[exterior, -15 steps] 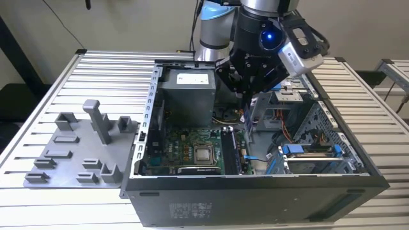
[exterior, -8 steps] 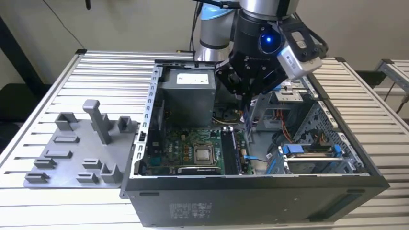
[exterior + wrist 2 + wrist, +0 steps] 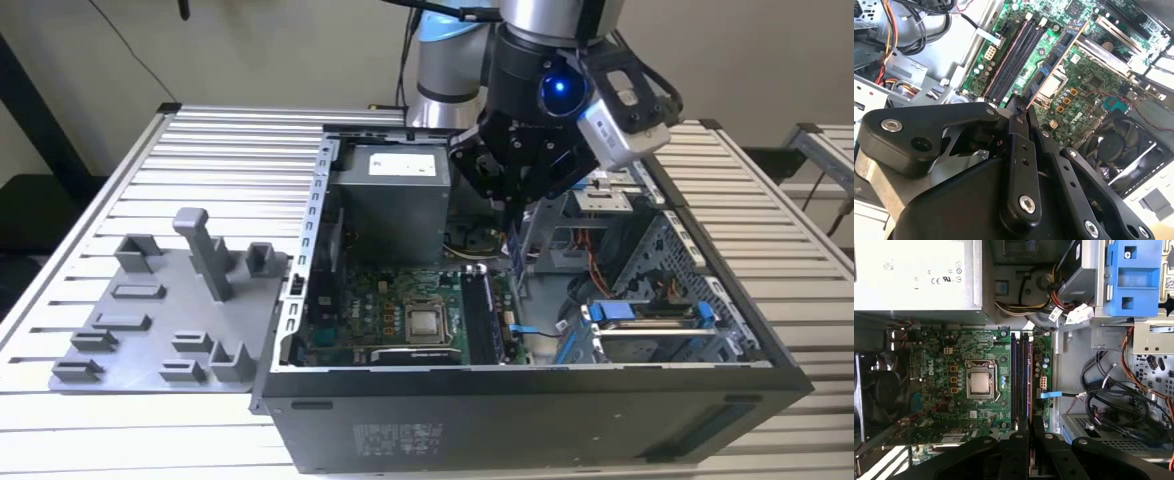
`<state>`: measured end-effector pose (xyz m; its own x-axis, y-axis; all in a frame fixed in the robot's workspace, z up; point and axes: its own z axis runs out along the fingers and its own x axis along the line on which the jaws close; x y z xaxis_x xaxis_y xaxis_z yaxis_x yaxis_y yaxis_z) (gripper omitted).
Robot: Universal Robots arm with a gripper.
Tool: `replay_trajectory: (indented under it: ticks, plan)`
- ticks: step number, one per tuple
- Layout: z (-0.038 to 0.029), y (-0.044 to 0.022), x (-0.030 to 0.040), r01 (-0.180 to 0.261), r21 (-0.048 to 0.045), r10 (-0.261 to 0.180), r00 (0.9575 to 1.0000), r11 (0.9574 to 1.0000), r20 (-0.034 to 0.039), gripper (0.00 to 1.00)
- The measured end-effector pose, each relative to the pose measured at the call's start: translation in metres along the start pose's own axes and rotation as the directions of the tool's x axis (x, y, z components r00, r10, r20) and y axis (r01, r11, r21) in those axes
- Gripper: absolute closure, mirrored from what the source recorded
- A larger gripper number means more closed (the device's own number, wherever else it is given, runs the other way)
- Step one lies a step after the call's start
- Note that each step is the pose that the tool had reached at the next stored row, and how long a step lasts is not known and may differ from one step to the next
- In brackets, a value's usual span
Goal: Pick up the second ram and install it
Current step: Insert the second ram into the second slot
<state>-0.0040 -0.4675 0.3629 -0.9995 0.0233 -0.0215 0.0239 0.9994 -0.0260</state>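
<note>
Two wrist views differ: the second wrist view shows the second ram (image 3: 1056, 52) broadside, chips visible, clamped between narrow fingers (image 3: 1018, 130); the first wrist view shows it edge-on over the motherboard (image 3: 939, 365). Exterior view: gripper (image 3: 514, 205) upper centre.

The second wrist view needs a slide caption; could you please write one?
End effector grips the second ram over the motherboard.
</note>
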Motion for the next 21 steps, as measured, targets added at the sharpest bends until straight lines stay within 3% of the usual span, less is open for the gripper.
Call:
replay_trajectory:
  ticks: [12, 21]
  plan:
    - [0.0015, 0.0000, 0.0001, 0.000, -0.0001, 0.000, 1.0000, 1.0000, 0.0000, 0.86]
    - [0.0080, 0.0030, 0.0002, 0.001, 0.0057, -0.001, 1.0000, 1.0000, 0.0002, 0.86]
